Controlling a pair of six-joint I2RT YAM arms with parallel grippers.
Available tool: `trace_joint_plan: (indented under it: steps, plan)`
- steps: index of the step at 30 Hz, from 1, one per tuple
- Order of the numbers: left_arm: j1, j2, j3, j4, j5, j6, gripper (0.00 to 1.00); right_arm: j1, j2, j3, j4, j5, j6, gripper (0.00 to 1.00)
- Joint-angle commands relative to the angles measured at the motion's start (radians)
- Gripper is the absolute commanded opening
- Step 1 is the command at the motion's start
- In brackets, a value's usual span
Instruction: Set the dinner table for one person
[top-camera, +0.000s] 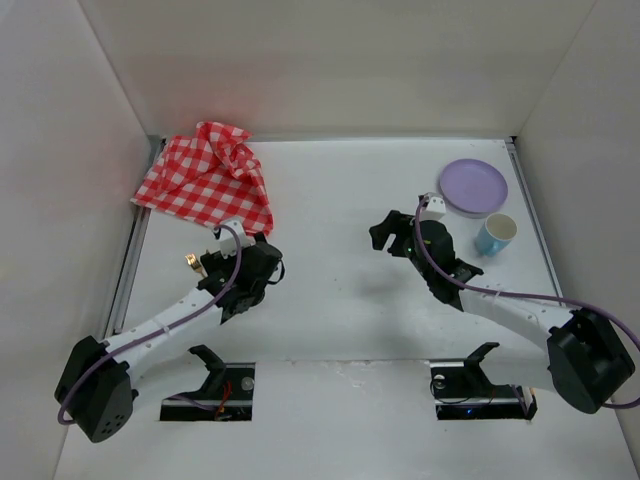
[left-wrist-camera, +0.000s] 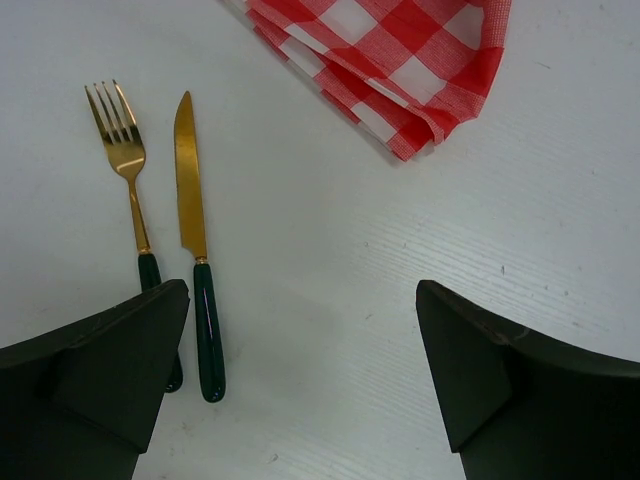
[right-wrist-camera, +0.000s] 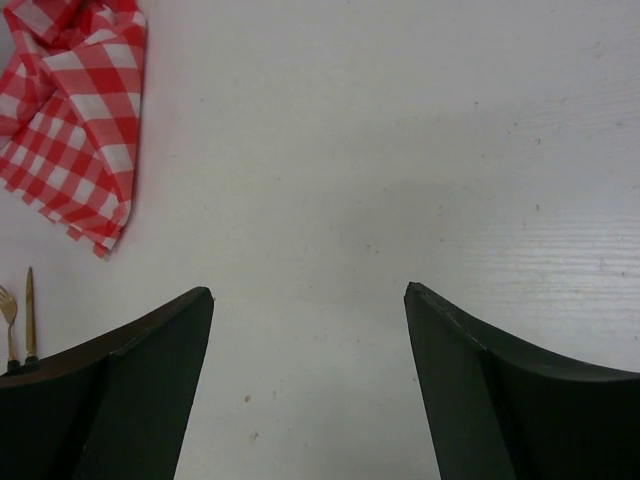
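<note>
The dinner table (top-camera: 340, 190) is the white surface under both arms. A gold fork (left-wrist-camera: 128, 165) and a gold knife (left-wrist-camera: 187, 170), both with dark green handles, lie side by side just left of my left gripper (left-wrist-camera: 302, 290), which is open and empty above bare table. In the top view my left gripper (top-camera: 245, 262) hovers near the cloth's near corner, with the cutlery (top-camera: 190, 262) beside it. My right gripper (top-camera: 385, 237) is open and empty over the table's middle; its wrist view (right-wrist-camera: 308, 290) shows only bare table between the fingers.
A red-and-white checked cloth (top-camera: 210, 180) lies crumpled at the far left and also shows in both wrist views (left-wrist-camera: 390, 60) (right-wrist-camera: 70, 130). A purple plate (top-camera: 473, 186) and a light blue cup (top-camera: 495, 234) stand at the far right. Metal rails (top-camera: 135, 255) line the sides.
</note>
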Motion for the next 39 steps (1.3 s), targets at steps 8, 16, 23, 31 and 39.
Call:
trace_joint_plan:
  steps: [8, 16, 23, 31, 39]
  plan:
    - [0.028, 0.012, 0.064, 0.087, -0.025, 0.080, 1.00, -0.010, -0.038, -0.018, 0.099, -0.030, -0.008, 0.70]
    - [0.051, 0.044, 0.208, 0.178, -0.126, 0.163, 1.00, -0.062, -0.039, -0.033, 0.086, -0.047, 0.033, 0.10]
    - [0.072, 0.185, 0.390, 0.319, -0.148, 0.304, 1.00, -0.107, -0.042, -0.050, 0.093, -0.084, 0.061, 0.16]
    - [0.210, 0.343, 0.423, 0.489, 0.037, 0.329, 0.47, -0.109, -0.033, -0.052, 0.109, -0.095, 0.061, 0.63]
    - [0.368, 0.570, 0.544, 0.463, 0.215, 0.244, 0.58, -0.112, -0.044, -0.066, 0.124, -0.093, 0.063, 0.68]
